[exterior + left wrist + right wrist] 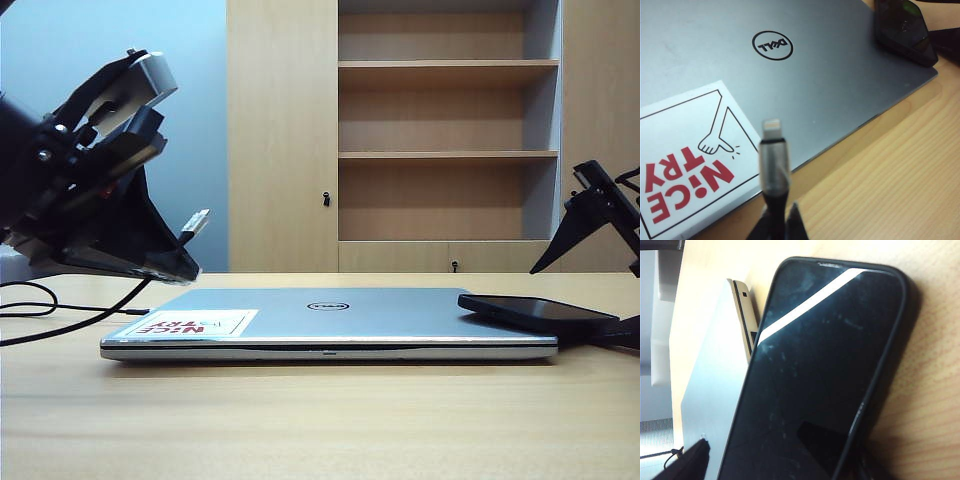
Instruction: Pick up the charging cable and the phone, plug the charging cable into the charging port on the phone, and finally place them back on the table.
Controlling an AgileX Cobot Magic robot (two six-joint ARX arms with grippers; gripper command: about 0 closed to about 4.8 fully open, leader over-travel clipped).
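The cable (774,170) fills the left wrist view: its silver plug juts out of the left end effector (165,262), which is clamped on it above the laptop's (330,322) stickered end. In the exterior view the plug tip angles up and toward the phone (535,311). The phone lies across the laptop's far corner, one end on the lid, the other overhanging the desk (320,420), long axis roughly across the laptop's length. The right end effector (600,290) is the nearer, at the phone's outer end, one finger above and one below it, spread wide and not yet gripping. No containers are present.
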